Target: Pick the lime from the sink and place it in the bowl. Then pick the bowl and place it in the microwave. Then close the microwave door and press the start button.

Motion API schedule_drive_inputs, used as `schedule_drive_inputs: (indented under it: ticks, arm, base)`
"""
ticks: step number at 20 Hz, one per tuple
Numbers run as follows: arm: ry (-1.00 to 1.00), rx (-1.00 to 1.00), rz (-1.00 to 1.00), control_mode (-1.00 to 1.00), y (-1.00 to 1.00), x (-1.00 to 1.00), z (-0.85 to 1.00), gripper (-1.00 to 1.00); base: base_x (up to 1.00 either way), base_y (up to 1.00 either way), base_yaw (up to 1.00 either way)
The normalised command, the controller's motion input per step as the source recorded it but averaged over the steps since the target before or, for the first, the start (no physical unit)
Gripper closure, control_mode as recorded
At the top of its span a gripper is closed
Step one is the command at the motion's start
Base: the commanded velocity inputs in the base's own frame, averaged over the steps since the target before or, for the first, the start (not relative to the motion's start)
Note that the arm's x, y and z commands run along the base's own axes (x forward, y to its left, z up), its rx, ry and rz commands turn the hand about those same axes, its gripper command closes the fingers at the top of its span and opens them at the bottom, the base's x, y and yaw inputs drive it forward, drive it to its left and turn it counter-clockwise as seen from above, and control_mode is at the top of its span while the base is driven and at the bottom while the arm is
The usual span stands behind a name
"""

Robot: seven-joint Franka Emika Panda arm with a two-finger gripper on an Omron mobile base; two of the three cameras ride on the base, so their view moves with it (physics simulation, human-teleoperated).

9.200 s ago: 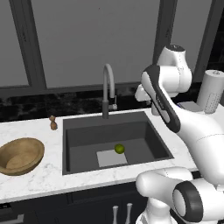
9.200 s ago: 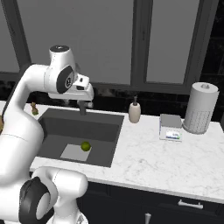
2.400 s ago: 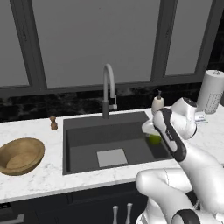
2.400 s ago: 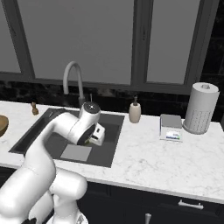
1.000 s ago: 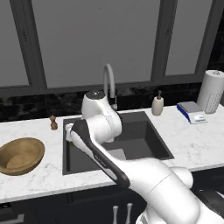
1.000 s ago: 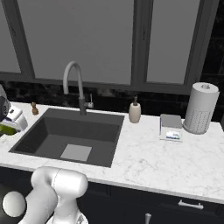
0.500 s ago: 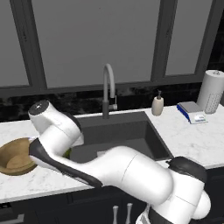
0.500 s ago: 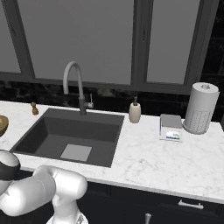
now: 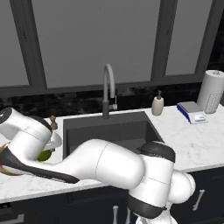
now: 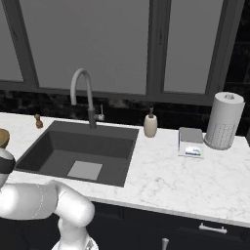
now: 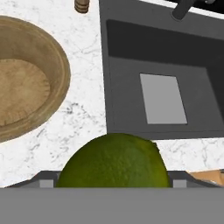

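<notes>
Now the gripper holds the lime, jaws wide around it, at the left of the left base view. Since a second ago the arm has swung from the sink toward the wooden bowl; release comes next.

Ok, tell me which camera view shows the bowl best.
The hand view: the bowl shows from above, its rim and empty inside plain, left of the sink. The left base view gives just a brown sliver behind the arm. The right base view catches only its edge at the frame's left side.
</notes>
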Motion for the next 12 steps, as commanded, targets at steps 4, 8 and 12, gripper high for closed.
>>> schedule_drive_inputs:
  ticks: [4, 8, 12]
  arm:
    - [0.0, -0.06, 0.0, -1.0, 0.66, 0.25, -0.14, 1.0]
    - [0.0, 0.0, -0.04, -1.0, 0.2, 0.31, -0.3, 1.0]
    - [0.0, 0.02, -0.04, -1.0, 0.0, 0.33, -0.34, 1.0]
  base:
    - [0.0, 0.0, 0.0]
    - [0.0, 0.0, 0.0]
    - [0.0, 0.0, 0.0]
